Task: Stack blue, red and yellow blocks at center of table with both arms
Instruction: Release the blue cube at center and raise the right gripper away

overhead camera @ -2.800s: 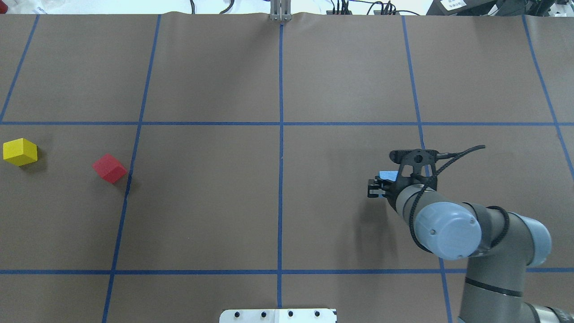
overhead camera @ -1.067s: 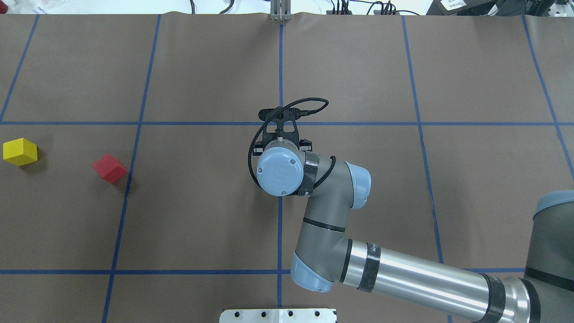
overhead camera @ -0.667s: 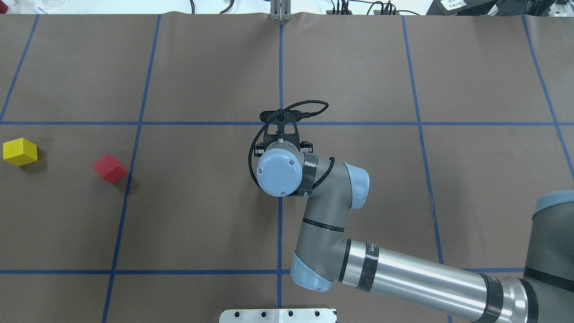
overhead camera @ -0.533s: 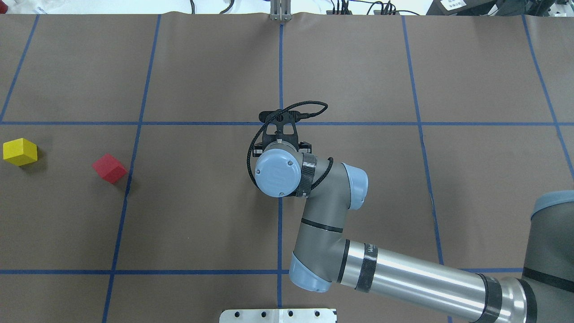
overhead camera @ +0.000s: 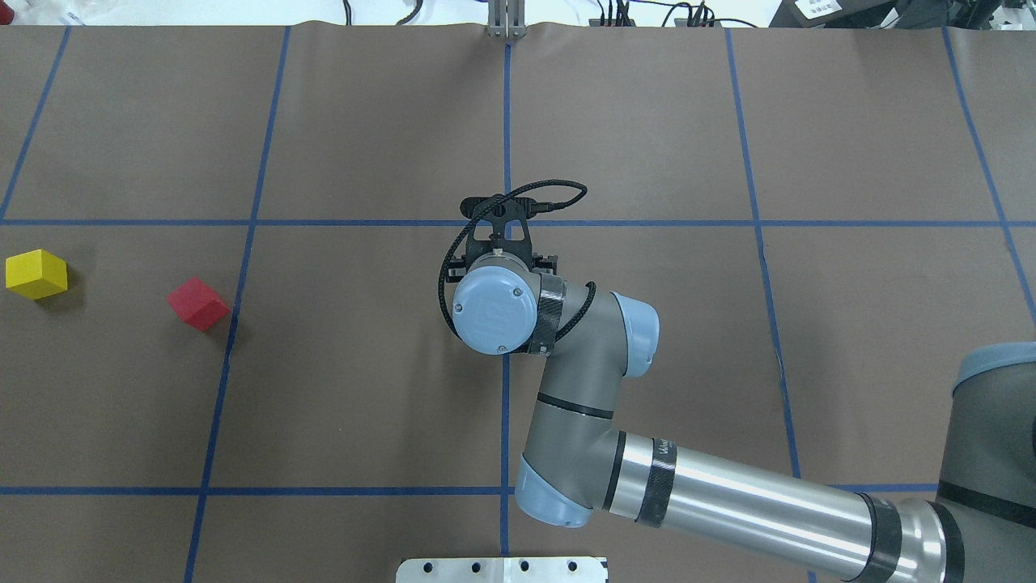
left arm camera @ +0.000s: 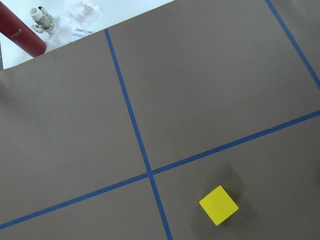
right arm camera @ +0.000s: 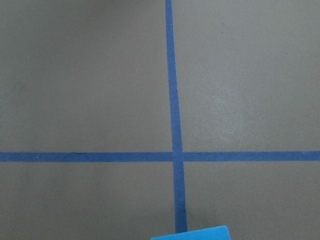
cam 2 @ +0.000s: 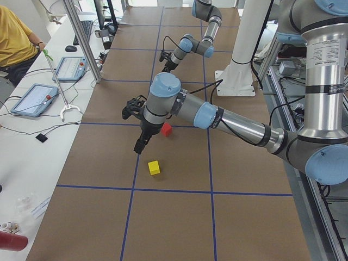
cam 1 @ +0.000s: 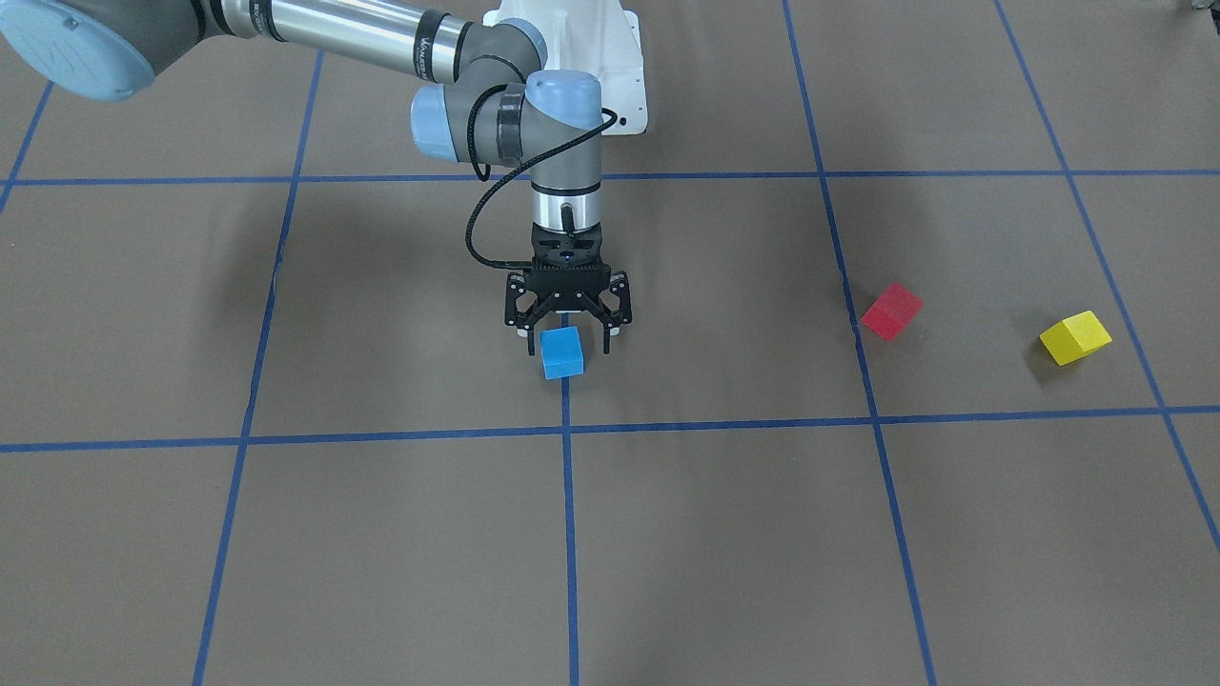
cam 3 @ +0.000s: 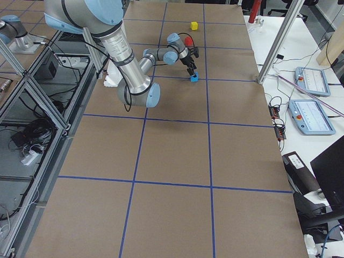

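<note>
The right hand (cam 1: 569,343) is released. In the front view its fingers are spread wider than the blue block (cam 1: 561,354), with bare desk (cam 1: 286,534) showing on both sides, so nothing is pinched. The block looks to be sitting on the desk at the middle, right on the long blue tape line (cam 1: 569,495) and just near of where it meets a cross line (the right wrist view catches only the block's top edge at the bottom of its frame). The base of the stack seems to be laid, with two blocks to go.

The red block (cam 1: 891,311) and the yellow block (cam 1: 1075,337) lie well apart from the centre, out on the desk's left side, yellow the farther out. The left hand (cam 2: 139,149) hangs high above that area, and its wrist view looks down on the yellow block from far up. It shows only in the side view, so I cannot tell whether it is clenched or not.

Risks from here:
- The right fingers flank the blue block closely, so a sideways retreat before lifting could drag a finger across it and shove it off centre.
- The red block sits turned against the grid, so a left hand not rotated to match may catch corners and twist it.
- Both arms work the same centre spot, so if the right arm lingers the left could strike it.
</note>
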You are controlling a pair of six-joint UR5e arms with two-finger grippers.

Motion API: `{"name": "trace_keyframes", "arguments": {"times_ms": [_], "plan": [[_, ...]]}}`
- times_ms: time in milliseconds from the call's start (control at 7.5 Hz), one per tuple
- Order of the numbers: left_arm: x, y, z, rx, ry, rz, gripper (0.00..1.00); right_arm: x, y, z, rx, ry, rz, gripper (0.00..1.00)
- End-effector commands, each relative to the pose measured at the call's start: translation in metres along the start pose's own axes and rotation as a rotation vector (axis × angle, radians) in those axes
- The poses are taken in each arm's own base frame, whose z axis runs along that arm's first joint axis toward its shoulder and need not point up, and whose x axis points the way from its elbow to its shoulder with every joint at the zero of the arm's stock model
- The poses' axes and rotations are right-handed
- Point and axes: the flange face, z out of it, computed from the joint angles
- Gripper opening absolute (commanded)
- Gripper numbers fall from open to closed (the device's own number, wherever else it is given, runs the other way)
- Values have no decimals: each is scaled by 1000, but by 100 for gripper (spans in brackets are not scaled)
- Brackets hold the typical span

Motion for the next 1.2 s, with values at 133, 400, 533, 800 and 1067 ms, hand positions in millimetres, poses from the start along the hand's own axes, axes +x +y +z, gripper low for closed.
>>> {"name": "trace_keyframes", "arguments": {"times_ms": [133,400,533,800,1067], "plan": [[12,-10,-7,46,59,-21,100,54,-120,-18,-87,-54,42,99],[51,-21,3,105,181,67,100,166,-221,-38,-154,-92,40,100],[77,-26,20,74,222,84,100,258,-250,-55,-183,-106,-9,100],[135,-27,49,63,304,49,100,404,-289,-80,-202,-102,-139,100],[192,-19,94,21,286,152,100,545,-288,-93,-239,-83,-280,100]]}}
